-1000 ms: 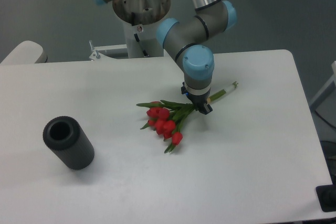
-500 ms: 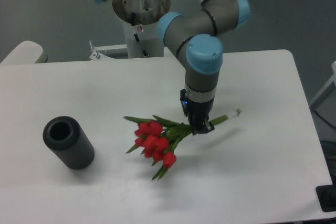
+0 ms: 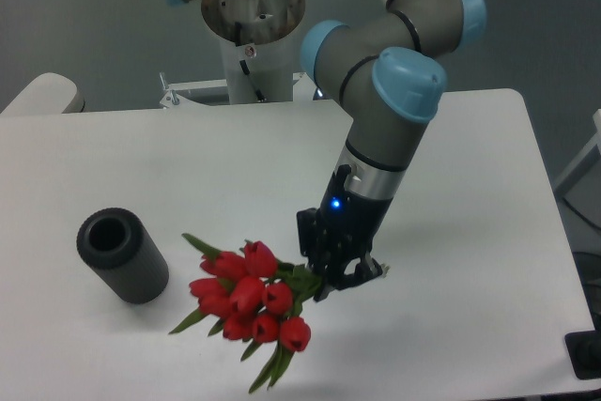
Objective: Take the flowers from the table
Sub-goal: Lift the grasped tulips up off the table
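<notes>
Fingers (image 3: pixel 331 274) clamped on the flowers (image 3: pixel 246 302)
Red blooms hang beside the fingers, above the surface (image 3: pixel 470 326)

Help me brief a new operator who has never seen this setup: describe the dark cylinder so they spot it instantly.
Look at the left part of the white table, well apart from the gripper holding the flowers. The dark cylinder stands there upright, its open hollow end facing up. It is the only dark grey, matte thing on the tabletop.

A dark grey cylinder (image 3: pixel 122 254) stands on the white table (image 3: pixel 470 326).
</notes>
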Motion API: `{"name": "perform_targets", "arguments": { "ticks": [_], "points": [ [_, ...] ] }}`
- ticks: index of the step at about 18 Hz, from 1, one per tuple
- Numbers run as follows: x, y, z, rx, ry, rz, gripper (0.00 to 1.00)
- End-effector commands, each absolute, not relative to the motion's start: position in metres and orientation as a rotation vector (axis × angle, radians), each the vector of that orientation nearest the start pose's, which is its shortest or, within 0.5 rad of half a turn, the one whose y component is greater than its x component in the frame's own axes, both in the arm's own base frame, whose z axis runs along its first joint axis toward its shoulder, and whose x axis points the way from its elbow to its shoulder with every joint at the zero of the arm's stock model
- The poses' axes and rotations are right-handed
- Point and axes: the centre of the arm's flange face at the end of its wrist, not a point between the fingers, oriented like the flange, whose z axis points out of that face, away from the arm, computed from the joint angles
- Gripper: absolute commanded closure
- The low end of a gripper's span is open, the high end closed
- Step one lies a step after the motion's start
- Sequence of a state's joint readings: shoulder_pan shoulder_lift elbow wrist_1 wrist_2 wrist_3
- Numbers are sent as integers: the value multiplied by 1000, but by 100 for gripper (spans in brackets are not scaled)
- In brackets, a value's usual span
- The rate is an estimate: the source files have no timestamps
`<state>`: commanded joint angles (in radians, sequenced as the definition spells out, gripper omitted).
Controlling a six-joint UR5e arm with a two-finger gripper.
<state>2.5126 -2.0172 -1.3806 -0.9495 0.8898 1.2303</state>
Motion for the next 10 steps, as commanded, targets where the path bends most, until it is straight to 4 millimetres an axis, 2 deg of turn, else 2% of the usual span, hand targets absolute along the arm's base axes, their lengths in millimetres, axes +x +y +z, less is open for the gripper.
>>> {"name": "perform_targets", "arguments": {
  "ticks": [10],
  "points": [
    [-435,563,421,-2287,443,-47,85]
  ]
}}
